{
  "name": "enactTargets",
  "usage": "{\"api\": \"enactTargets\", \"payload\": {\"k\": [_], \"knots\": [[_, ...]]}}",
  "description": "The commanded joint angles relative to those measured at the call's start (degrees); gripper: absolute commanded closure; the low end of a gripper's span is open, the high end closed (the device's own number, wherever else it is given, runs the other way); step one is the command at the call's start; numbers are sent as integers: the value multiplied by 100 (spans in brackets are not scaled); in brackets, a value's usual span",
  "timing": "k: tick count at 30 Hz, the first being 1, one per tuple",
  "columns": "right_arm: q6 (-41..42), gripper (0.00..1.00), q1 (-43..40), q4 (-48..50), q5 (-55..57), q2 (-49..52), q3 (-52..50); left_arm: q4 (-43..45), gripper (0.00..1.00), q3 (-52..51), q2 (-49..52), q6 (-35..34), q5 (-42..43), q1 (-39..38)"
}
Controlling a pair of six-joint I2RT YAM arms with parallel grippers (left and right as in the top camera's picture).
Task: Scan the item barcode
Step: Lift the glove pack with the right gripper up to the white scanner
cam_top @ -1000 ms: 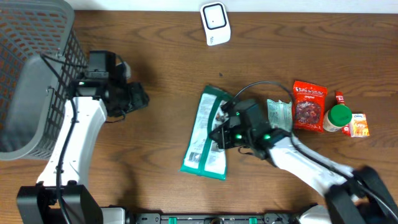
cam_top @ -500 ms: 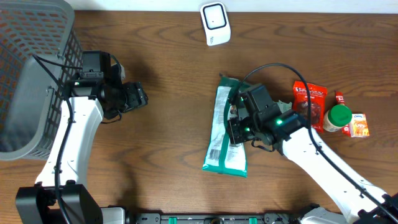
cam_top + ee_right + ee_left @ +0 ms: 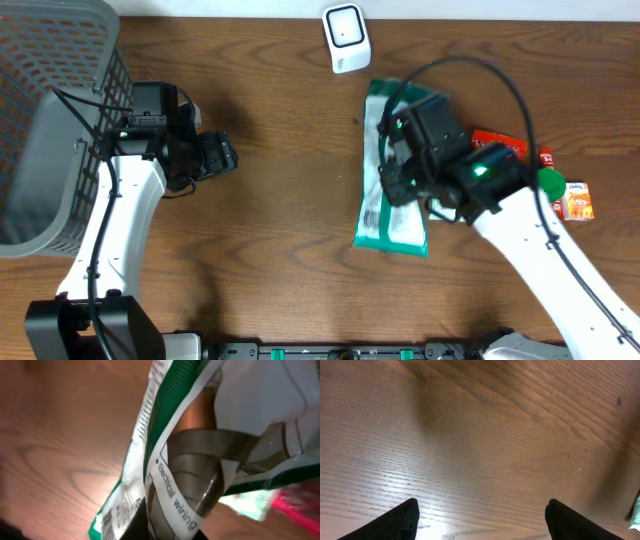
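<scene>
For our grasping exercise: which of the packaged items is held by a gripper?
The green-and-white pouch, in the right gripper; the red packet, green-lidded jar and orange box lie ungripped.

A brown wooden table (image 3: 270, 250) with a plain, long grain carries everything; the left wrist view shows the same bare boards (image 3: 495, 435) with one small dark speck (image 3: 619, 401). At 12 o'clock, near the far edge, a white scanner (image 3: 345, 37) lies flat. A grey mesh basket (image 3: 40, 120) fills the 9 to 10 o'clock corner. At 3 o'clock a small cluster sits close together: a red packet (image 3: 500, 142), a small red item (image 3: 545, 156), a green-lidded jar (image 3: 552, 186) and, just beside it on the outer side, a small orange box (image 3: 577, 200).
</scene>
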Motion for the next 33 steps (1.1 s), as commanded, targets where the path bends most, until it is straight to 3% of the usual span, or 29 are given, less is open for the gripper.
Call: {"api": "enactTargets", "payload": {"k": [1,7,12,25,33], "knots": [[-308,99,-66,-468,402,315,1222,-22,19,39,7,59,-35,15],[-498,99,-70,-2081,1429,1506,3816,-22,18,39,7,59,-35,15],[-728,99,-7,-2304,1982,2262,4957,-22,19,39,7,59,-35,15],[-2520,99,487,-380,4481,3563,4966,-20,19,39,7,59,-35,15],[-3589,99,511,1429,4815,4293,4966,-22,19,39,7,59,-35,15]]}}
